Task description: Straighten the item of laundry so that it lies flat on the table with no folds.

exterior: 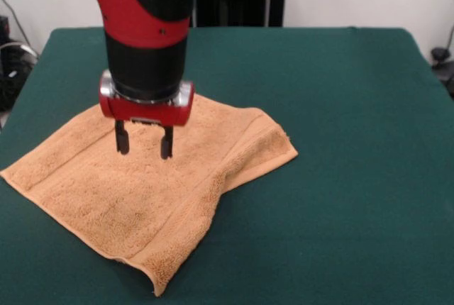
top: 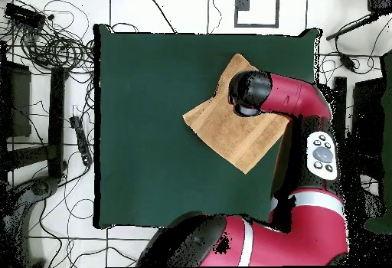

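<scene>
From my remote station I see the two short black fingers point(exterior: 123, 139) spread apart, a clear gap between them, gripping nothing. The gripper point(exterior: 144, 142) points straight down over the small golden-orange terry-cloth towel point(exterior: 135, 198); the tips stand low over the pile, and I cannot tell whether they touch it or hang just above it. Above the fingers sit a red collar with a silver ring and then the black-and-red wrist of the arm point(exterior: 145, 28), which comes down from the top of the front view.

The towel is not flat. In the front view its right-hand part is folded over, leaving a thick doubled ridge that runs from the far right corner down toward the near corner, where the cloth comes to a point close to the picture's bottom edge. A flat woven band runs along that ridge, and another faint band shows along the left edge. The towel sits diamond-wise, its corners pointing toward the counter's sides and not square to them; its longer stretch runs diagonally from the left corner to the far right corner.

In the overhead view the towel point(top: 230, 131) lies in the upper right part of the large dark green felt-covered counter point(top: 145, 127), partly under the arm's black wrist.

I can read no brand, label or writing anywhere.
</scene>
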